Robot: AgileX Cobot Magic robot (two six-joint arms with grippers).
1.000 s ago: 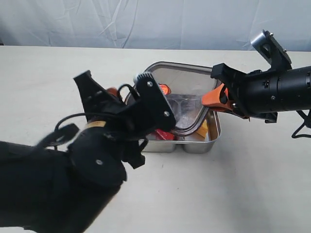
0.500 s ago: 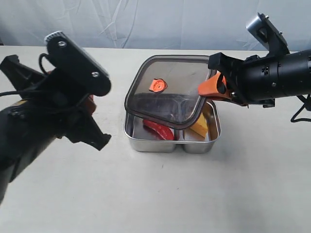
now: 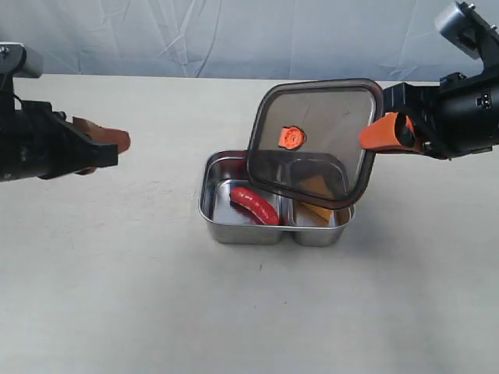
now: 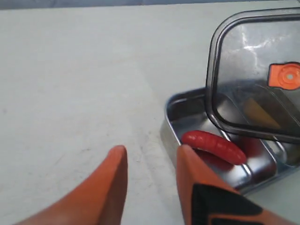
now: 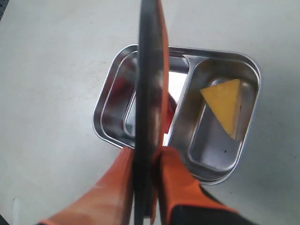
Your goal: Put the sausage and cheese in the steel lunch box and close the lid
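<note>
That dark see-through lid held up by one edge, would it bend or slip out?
Probably stiff: the lid looks flat though the right tool pinches only one edge. Likely light, since that small pinch carries it tilted above the steel lunch box. Its glossy plastic might slip if jolted.

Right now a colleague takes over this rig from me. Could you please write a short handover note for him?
The left tool is open and empty, off to the side of the steel lunch box.
The right tool is shut on one edge of the lid, which hangs tilted above the steel lunch box, not seated.
The sausage lies in one compartment, the cheese in the other.
Done: both foods are in.
Left to do: lower the lid flat and close it.
</note>
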